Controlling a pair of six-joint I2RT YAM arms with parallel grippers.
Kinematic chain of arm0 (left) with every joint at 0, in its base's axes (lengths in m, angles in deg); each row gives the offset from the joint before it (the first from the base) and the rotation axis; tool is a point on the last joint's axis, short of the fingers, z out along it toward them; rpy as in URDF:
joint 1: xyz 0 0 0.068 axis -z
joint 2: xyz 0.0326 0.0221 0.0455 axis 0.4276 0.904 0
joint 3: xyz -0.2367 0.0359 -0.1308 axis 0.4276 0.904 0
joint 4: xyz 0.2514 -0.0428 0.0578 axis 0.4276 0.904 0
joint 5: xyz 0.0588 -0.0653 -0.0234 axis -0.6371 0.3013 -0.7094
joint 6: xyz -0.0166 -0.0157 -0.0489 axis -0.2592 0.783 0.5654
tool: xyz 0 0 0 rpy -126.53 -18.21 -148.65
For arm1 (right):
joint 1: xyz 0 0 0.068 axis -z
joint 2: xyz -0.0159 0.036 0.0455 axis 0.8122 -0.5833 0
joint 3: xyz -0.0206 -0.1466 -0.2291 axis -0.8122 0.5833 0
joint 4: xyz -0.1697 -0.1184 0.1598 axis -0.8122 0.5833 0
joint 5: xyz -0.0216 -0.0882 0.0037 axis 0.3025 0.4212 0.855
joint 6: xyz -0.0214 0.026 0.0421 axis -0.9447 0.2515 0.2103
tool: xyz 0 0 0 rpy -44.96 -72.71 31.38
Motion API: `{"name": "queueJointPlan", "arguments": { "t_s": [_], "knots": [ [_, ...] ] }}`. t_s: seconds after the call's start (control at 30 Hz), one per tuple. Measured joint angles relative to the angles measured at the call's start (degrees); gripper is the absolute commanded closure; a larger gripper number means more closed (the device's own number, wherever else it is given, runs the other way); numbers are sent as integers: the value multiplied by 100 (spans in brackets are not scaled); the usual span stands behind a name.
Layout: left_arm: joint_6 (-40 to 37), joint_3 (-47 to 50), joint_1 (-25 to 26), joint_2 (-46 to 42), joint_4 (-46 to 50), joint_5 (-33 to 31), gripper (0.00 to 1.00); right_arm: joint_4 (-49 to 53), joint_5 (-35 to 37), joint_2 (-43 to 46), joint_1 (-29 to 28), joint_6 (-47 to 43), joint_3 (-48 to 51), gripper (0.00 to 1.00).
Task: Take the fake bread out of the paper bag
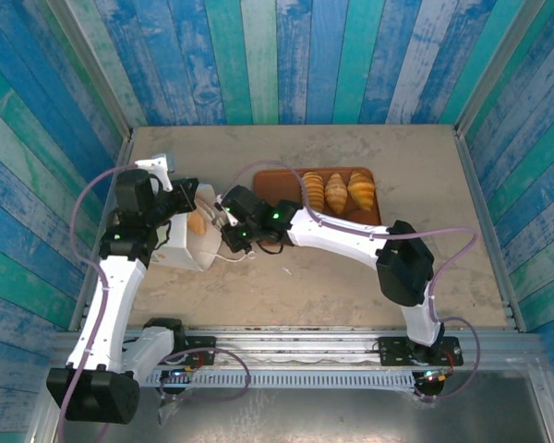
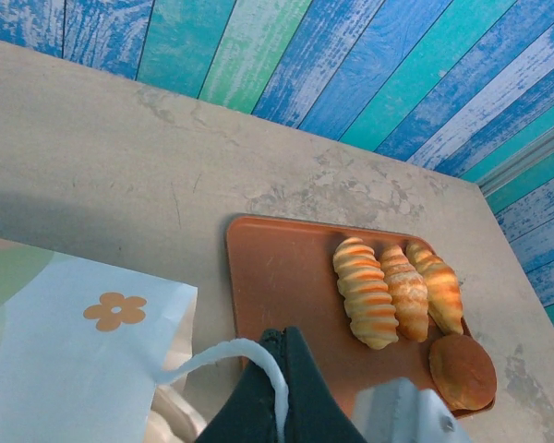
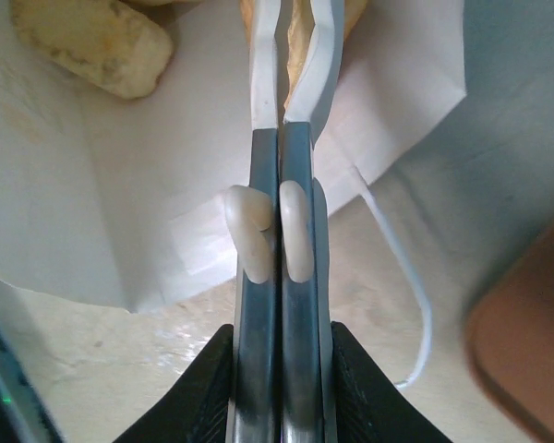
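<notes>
The white paper bag (image 1: 180,247) lies on its side at the left of the table, mouth to the right. My left gripper (image 2: 284,340) is shut on its thin loop handle (image 2: 217,355); the flower print (image 2: 115,311) is visible on the bag's side. My right gripper (image 3: 291,37) is at the bag's mouth, holding metal tongs. The tongs' white tips (image 3: 264,65) lie over a golden piece of fake bread (image 3: 297,41) inside. A pale loaf (image 3: 97,41) lies deeper in the bag. From above, an orange piece (image 1: 197,223) peeks out beside my right gripper (image 1: 222,221).
A reddish-brown tray (image 2: 286,277) sits right of the bag, holding three ridged croissants (image 2: 365,291) and a round bun (image 2: 462,369). The bag's other loop handle (image 3: 415,305) trails on the table. Blue plank walls enclose the table on three sides.
</notes>
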Motion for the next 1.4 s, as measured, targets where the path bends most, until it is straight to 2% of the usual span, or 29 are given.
{"name": "queueJointPlan", "arguments": {
  "t_s": [0.2, 0.33, 0.83, 1.13, 1.4],
  "knots": [
    [0, -20, 0, -4, 0, 2, 100, 365, 612, 15, -282, -861, -7, 79],
    [4, -22, 0, -11, -2, 4, 100, 538, 636, 15, -485, -1329, -17, 77],
    [2, -22, 0, -103, 7, 0, 100, 728, -599, 291, -455, -1753, 90, 60],
    [-7, -31, 0, -129, 59, -2, 100, 717, -1379, 994, 131, -1799, 682, 58],
    [-76, -74, 0, -129, 190, 2, 100, 1001, -1718, 693, 479, -2061, 501, 49]
  ]
}}
